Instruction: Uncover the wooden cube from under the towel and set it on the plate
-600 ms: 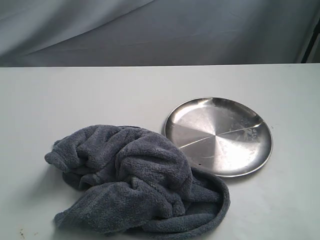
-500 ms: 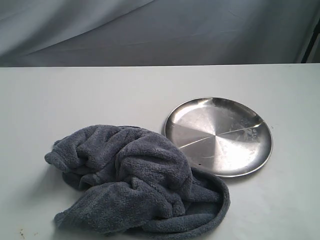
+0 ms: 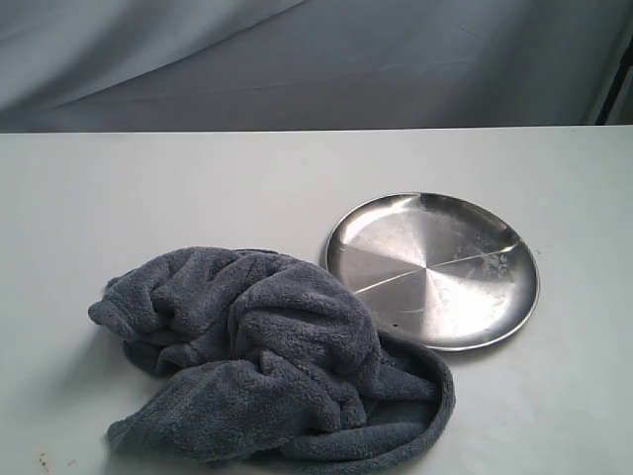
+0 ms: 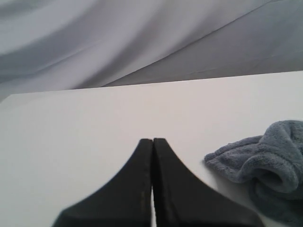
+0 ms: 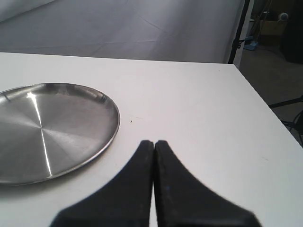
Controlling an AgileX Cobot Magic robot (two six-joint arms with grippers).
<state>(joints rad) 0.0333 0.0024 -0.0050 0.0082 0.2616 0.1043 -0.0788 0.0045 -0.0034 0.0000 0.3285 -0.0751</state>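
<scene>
The dark grey-blue towel (image 3: 272,356) lies bunched on the white table, front left of centre in the exterior view. No wooden cube shows in any view. The shiny steel plate (image 3: 432,269) sits empty just right of the towel, its near-left rim touched by the cloth. Neither arm appears in the exterior view. My left gripper (image 4: 153,140) is shut with nothing in it, over bare table, a fold of the towel (image 4: 265,161) off to one side. My right gripper (image 5: 154,142) is shut and empty too, beside the plate (image 5: 47,130).
The table's right edge (image 5: 255,94) runs close past the right gripper, with floor, a stand and cables beyond. A grey cloth backdrop (image 3: 316,59) hangs behind the table's far edge.
</scene>
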